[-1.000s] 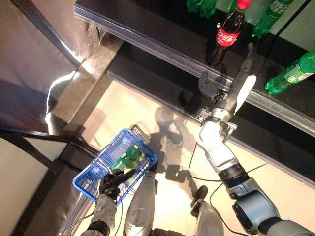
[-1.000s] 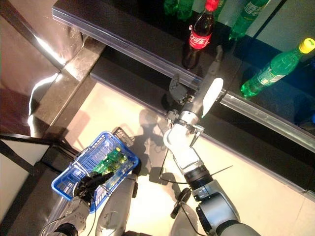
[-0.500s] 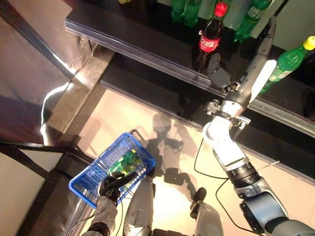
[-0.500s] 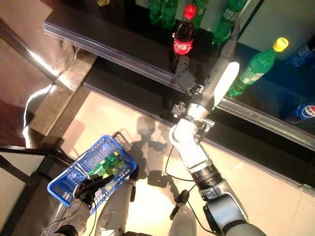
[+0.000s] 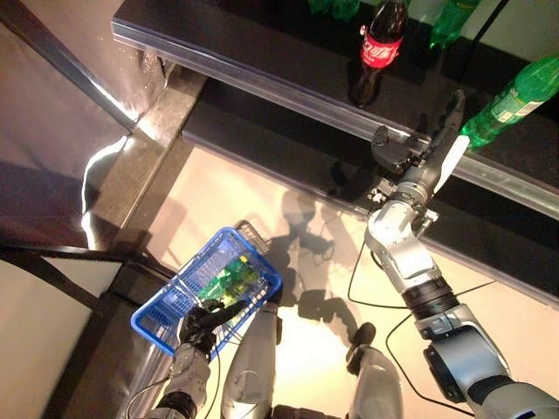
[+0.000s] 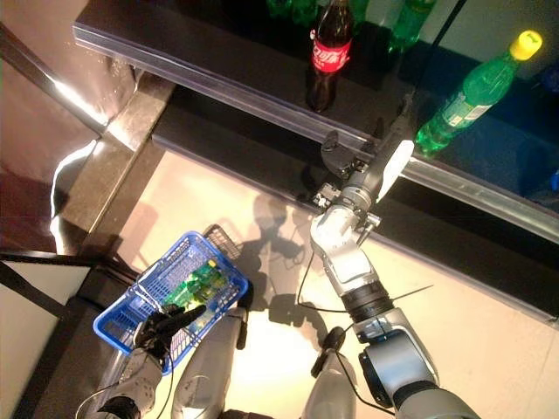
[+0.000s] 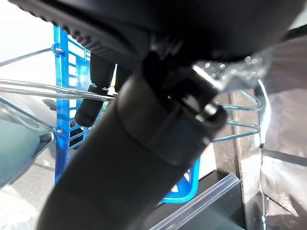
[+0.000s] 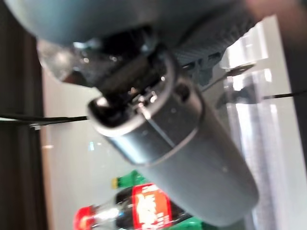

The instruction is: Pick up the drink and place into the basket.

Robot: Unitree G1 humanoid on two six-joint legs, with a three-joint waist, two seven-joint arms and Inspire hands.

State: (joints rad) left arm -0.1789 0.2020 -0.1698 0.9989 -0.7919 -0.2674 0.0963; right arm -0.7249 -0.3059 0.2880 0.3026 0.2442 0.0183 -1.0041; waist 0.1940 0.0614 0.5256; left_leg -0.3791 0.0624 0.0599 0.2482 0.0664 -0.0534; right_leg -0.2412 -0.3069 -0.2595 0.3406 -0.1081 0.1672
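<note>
My left hand [image 5: 204, 319] is shut on the thin wire handles [image 7: 238, 123] of the blue basket [image 5: 181, 278], which hangs low at the left with green drinks [image 5: 229, 279] inside. My right hand [image 5: 434, 150] is open with straight fingers at the front rail of the black shelf [image 5: 262, 52]. It is just left of the base of a green bottle [image 5: 511, 96] with a yellow cap [image 6: 525, 42], and holds nothing. A cola bottle [image 5: 376, 48] stands on the shelf further left and also shows in the right wrist view [image 8: 144, 211].
More green bottles [image 6: 410, 17] stand at the back of the shelf. A clear rail [image 5: 288, 87] runs along the shelf's front edge, with a lower dark ledge [image 5: 262, 148] beneath it. A dark counter [image 5: 52, 131] is on the left.
The camera has shifted. My right hand has moved right from in front of the cola bottle to beside the green bottle, still open. The blue basket stays held low.
</note>
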